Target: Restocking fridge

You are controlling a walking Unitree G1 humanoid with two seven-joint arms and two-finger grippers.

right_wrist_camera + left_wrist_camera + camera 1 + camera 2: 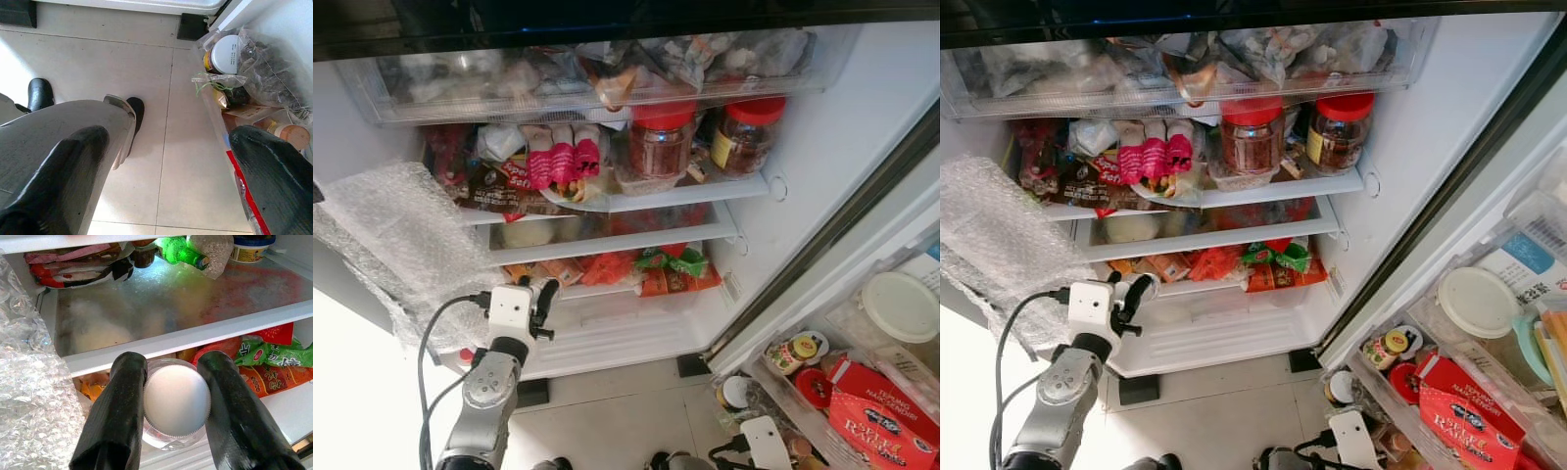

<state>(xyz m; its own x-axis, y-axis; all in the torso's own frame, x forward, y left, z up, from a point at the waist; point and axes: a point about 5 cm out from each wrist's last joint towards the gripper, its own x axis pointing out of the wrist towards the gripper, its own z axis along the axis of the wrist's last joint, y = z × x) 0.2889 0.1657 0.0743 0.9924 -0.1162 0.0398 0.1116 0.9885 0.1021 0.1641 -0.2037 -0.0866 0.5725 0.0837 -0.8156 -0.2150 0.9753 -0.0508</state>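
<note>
Clear glass or hard plastic jar [176, 406] with ribbed white lid, gripped across the lid between the fingers of the left gripper [171, 401] just short of the fridge shelf [195, 335] ahead; likely rigid, slippery, breakable; right gripper [166, 181] wide, idle.

Floor of pale beige square tiles [146, 98] with thin dark grout lines, brightly lit from the left side. Two black plastic fridge feet [1139, 389] rest on the tiles beneath the cabinet. White inner fridge wall [842, 127] evenly lit. Crumpled clear bubble wrap sheet [994, 235] hangs at left.
</note>
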